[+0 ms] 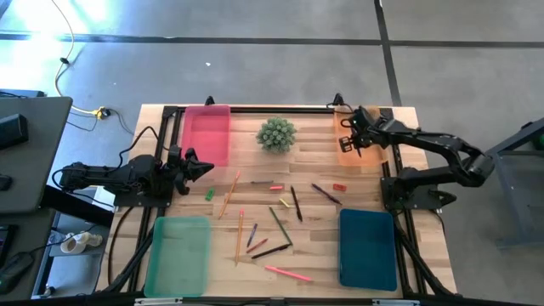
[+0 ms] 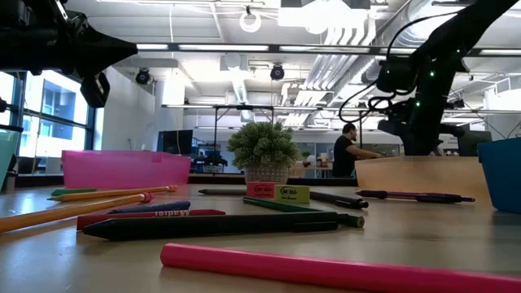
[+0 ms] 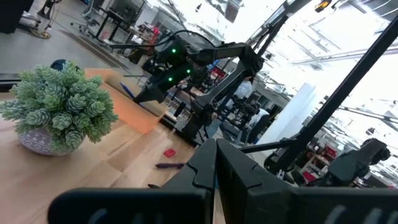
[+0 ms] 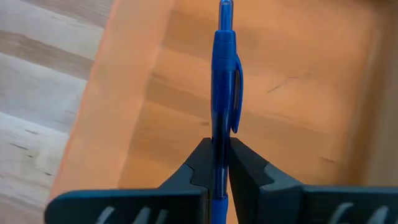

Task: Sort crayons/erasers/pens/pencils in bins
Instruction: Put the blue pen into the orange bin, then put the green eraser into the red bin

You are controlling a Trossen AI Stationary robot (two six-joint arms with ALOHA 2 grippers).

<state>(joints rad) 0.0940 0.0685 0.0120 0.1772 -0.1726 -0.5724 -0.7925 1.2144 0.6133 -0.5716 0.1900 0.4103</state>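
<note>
**Blue pen pinched above the orange bin**

The work surface is a light wooden table [image 1: 255,263] with a dark frame, standing on a grey concrete floor. In the low view the room behind is an open workshop with exposed ceiling ducts, strip lights and large windows; a person [image 2: 348,151] sits at a desk far back.

On the left, the left gripper [image 1: 202,168] hangs just off the pink bin [image 1: 206,134], its jaws pressed together on nothing. Below it, the light green bin [image 1: 177,255] sits at the near-left corner. A green eraser [image 1: 209,195] lies beside an orange pencil [image 1: 228,194], which runs diagonally.

In the middle, a small potted plant [image 1: 276,134] stands at the far edge. Before it, loose sticks lie scattered: another orange pencil [image 1: 240,235] nearly upright in the high view, a dark green pencil [image 1: 280,225] slanted, a black pen [image 1: 296,203], and a pink-red pencil [image 1: 287,273] nearest the front edge. A red eraser [image 1: 340,187] lies farther right.

On the right, the right gripper [image 4: 216,163] hovers over the orange bin [image 4: 292,93], its jaws pinching a blue pen [image 4: 222,87]. The pen's long axis runs straight out between the fingers, push-button end pointing away from the wrist, clip on one side. The teal-blue bin [image 1: 367,248] sits at the near-right corner.
</note>
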